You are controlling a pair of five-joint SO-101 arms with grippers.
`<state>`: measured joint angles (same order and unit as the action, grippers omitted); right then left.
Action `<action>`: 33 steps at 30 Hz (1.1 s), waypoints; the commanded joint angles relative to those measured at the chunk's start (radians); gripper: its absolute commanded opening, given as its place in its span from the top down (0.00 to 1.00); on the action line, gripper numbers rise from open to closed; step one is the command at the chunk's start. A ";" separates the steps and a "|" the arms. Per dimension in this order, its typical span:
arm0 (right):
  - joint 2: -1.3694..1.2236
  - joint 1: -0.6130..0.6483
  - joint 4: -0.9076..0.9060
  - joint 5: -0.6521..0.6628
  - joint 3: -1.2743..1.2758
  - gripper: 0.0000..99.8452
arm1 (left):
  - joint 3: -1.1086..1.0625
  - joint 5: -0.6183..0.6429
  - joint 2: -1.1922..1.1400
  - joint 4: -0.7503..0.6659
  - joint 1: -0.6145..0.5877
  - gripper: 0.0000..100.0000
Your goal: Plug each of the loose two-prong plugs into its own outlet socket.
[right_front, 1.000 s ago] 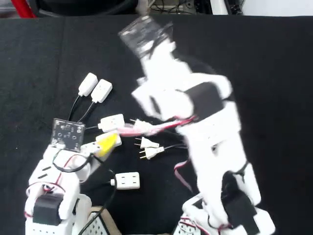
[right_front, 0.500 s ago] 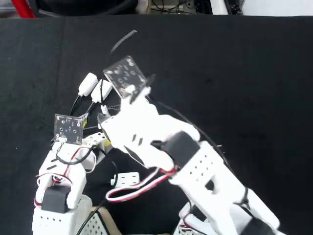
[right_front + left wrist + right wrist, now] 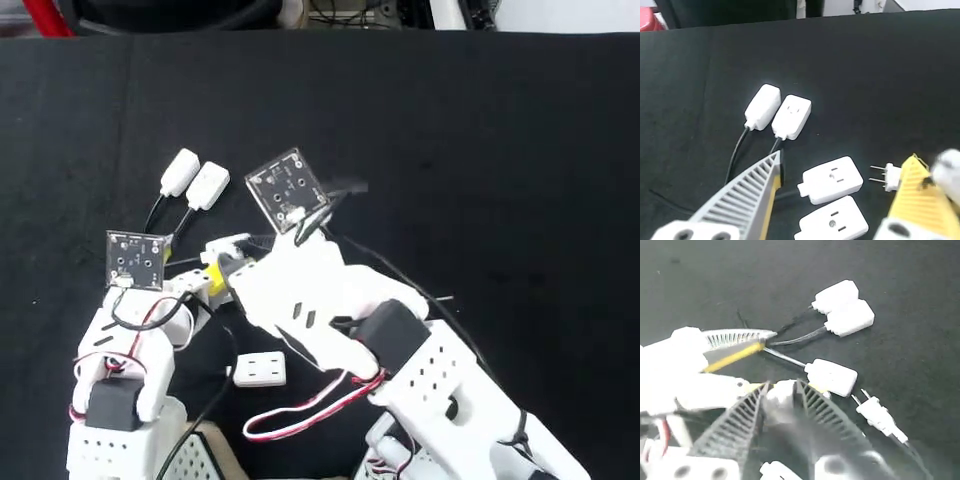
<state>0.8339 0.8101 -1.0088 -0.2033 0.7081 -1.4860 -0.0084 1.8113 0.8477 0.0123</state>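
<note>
Two white sockets (image 3: 180, 172) (image 3: 207, 185) lie side by side at the back left on black cords. A third socket (image 3: 832, 180) lies under my left gripper (image 3: 845, 157), and a fourth (image 3: 832, 220) lies just nearer. The left gripper is open and holds nothing. A loose two-prong plug (image 3: 887, 177) lies beside its yellow finger (image 3: 912, 195), prongs toward the third socket. My right gripper (image 3: 782, 385) is shut, well above the table beside the left one, with a blurred white piece between its tips. The plug (image 3: 875, 415) lies just off that gripper, near a socket (image 3: 831, 376).
A fifth white socket (image 3: 260, 370) lies near the front between the two arm bases. The right arm (image 3: 330, 300) leans across the middle of the black table (image 3: 500, 150) and hides whatever lies under it. The table's right half is bare.
The right arm has swung from the table's middle down to the left, and its gripper is now beside the left gripper. The left arm has barely moved.
</note>
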 commanded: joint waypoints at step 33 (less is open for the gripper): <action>-0.394 -0.075 -0.532 -0.230 -0.219 0.99 | -0.001 -0.503 0.012 0.396 -0.331 0.64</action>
<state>0.4565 0.6935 -1.5305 -0.3383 0.5470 -1.4339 -0.4381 1.8236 1.2390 -0.2931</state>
